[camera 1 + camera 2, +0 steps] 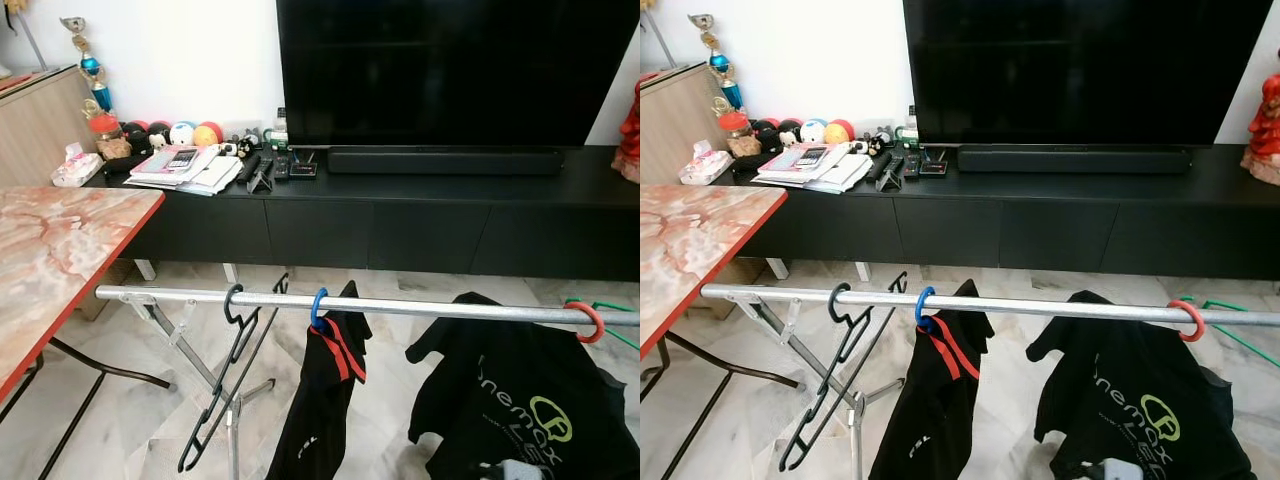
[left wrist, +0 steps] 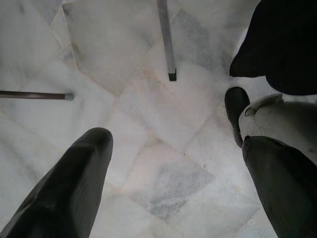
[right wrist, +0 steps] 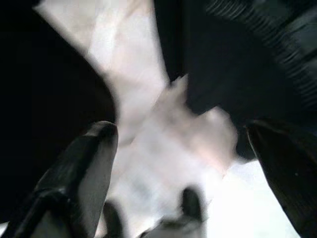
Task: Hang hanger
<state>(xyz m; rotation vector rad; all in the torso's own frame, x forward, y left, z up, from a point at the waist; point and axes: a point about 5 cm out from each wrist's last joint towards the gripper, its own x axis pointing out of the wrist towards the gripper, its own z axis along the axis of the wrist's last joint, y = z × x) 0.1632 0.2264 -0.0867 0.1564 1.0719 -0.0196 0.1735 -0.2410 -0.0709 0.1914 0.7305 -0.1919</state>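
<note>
Left gripper (image 2: 168, 178) fingers spread wide, holding nothing, pointing down at the marble floor (image 2: 148, 124). Right gripper (image 3: 183, 168) likewise spread and unloaded, hanging low beside dark cloth. An empty black hanger (image 1: 225, 370) hooks over the silver rail (image 1: 420, 306), left of two hung shirts. It looks light, stiff and thin; grip near the hook

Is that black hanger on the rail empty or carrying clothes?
Empty: the black hanger hooks over the rail with nothing on it.
</note>
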